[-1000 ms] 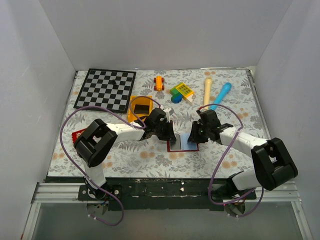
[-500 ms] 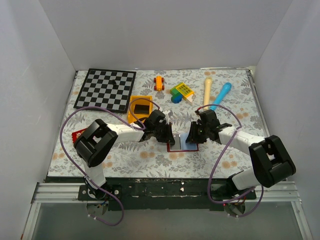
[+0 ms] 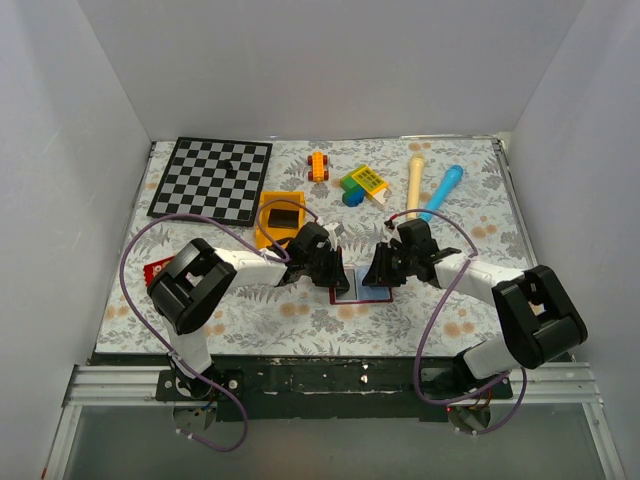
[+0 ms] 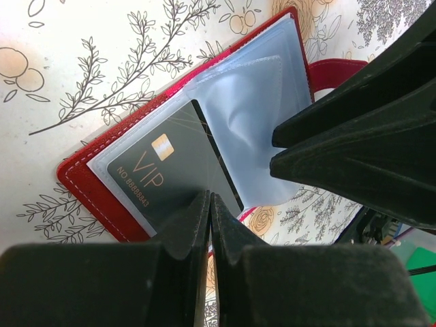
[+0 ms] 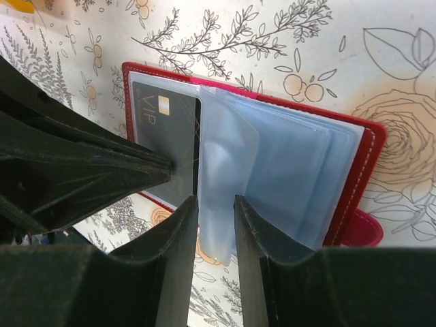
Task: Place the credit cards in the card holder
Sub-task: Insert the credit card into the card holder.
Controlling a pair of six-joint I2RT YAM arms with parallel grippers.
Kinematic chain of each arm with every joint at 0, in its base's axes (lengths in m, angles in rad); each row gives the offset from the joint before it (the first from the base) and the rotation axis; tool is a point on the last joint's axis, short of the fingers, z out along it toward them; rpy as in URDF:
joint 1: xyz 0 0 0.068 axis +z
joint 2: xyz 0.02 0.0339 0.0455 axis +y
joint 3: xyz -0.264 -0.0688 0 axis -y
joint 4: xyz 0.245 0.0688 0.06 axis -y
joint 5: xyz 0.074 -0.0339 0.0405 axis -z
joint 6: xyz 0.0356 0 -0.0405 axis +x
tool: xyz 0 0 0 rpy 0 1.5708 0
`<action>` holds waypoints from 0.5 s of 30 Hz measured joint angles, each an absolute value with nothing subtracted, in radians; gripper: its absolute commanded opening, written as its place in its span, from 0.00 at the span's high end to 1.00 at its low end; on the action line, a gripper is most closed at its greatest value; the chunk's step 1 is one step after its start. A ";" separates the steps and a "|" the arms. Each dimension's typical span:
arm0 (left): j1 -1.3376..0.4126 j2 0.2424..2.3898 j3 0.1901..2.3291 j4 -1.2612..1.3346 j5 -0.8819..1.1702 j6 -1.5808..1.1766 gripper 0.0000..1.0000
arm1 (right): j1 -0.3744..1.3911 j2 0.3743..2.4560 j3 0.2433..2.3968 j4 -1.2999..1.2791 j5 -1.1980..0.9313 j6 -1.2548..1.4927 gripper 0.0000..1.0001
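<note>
Card holder (image 3: 360,287) is laid open mid-frame, and the stiff, slick VIP card (image 4: 170,174) is pinned by the pressed-together left tool (image 4: 209,204). Its floppy sleeve (image 5: 228,163), straddled by the half-spread right tool (image 5: 216,218), is probably best taken at its free edge.

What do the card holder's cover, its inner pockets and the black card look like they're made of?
The cover looks like matte red leather or imitation, stitched pale along the edge. The pockets look like thin glossy plastic: wrinkled, see-through. The card is probably stiff black plastic, faintly shiny, printed VIP.
</note>
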State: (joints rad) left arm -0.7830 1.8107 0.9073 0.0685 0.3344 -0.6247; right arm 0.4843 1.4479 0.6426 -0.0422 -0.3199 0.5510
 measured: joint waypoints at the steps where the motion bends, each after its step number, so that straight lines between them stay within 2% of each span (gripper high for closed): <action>1: -0.783 1.811 0.906 0.071 0.336 -0.625 0.98 | 0.484 1.455 0.643 -0.034 -0.328 0.553 0.64; 15: -0.783 1.809 0.891 0.095 0.339 -0.633 0.98 | 0.484 1.493 0.643 0.047 -0.405 0.585 0.63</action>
